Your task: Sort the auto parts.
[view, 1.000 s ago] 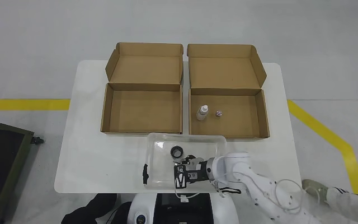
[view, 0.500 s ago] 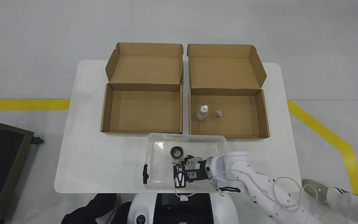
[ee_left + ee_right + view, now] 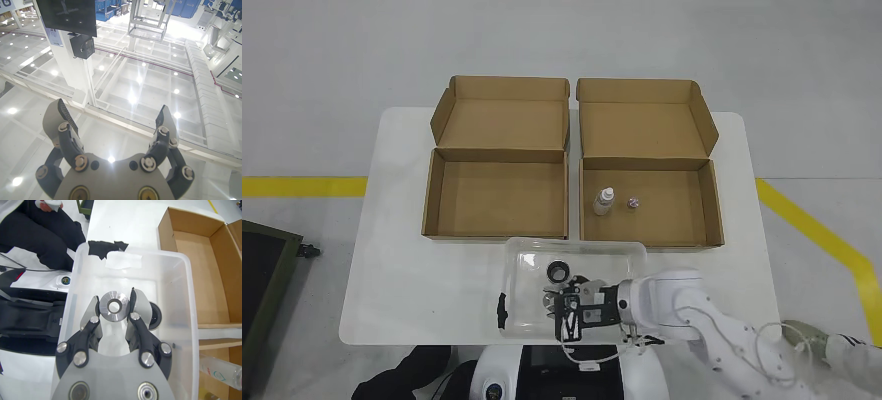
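Observation:
My right gripper (image 3: 114, 300) is inside the clear plastic bin (image 3: 191, 294), shut on a silver metal disc (image 3: 114, 308) with a round centre hole, one finger on each side of its rim. A black ring-shaped part (image 3: 156, 317) lies on the bin floor, partly hidden behind one finger. From the top, the right gripper (image 3: 564, 305) is at the bin's near half and the black ring (image 3: 559, 269) lies just beyond it. My left gripper (image 3: 111, 106) is open with nothing between its fingers and points up at the ceiling.
Two open cardboard boxes stand behind the bin. The left box (image 3: 495, 198) has a bare floor. The right box (image 3: 682, 205) holds a small white bottle (image 3: 603, 200) and a tiny part (image 3: 633, 201). White table lies either side of the bin.
The right arm's wrist has shifted a little and its gripper looks slightly raised inside the bin. The boxes and the black ring have not moved.

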